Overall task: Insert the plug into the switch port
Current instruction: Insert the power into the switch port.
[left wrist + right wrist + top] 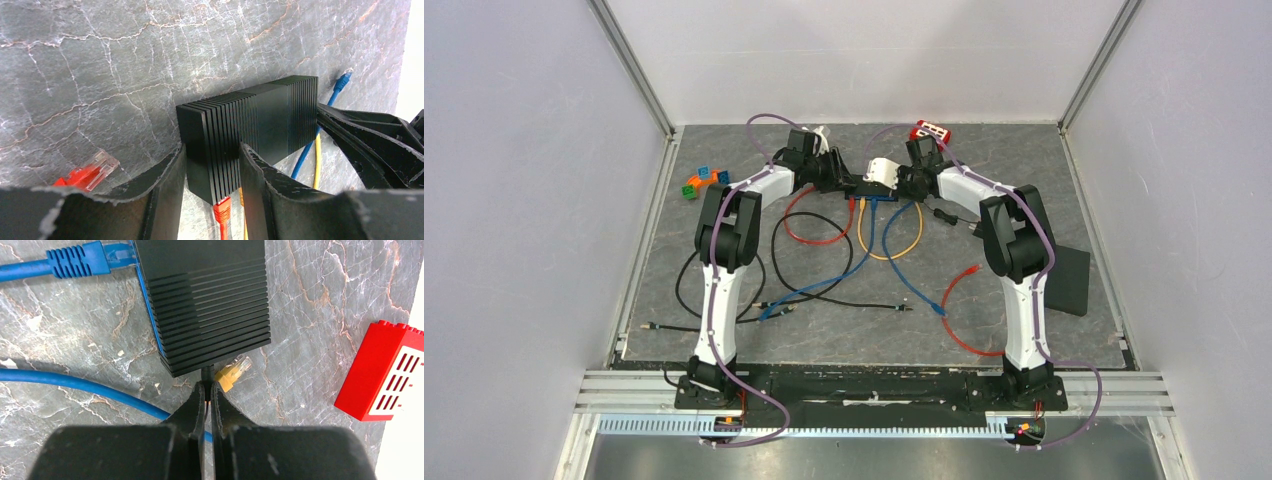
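Here, in the right wrist view, the right gripper (206,390) is pressed together on the black plug (205,372). The plug is a short stub whose long axis runs in line with the gripper and points straight into the near end face of the ribbed black switch (205,300). A loose yellow plug (231,375) lies just beside that end.

In the left wrist view, the left gripper (212,152) straddles the switch's opposite end, one jaw close along each side. Whether they squeeze it I cannot tell. A red plug (222,210) sits in the switch's port face between them.

From above, the switch lies lengthwise between both grippers. A grey marbled table (844,330) spreads around the switch, cables (869,235) trail from it, and pale walls (524,200) stand on three sides.
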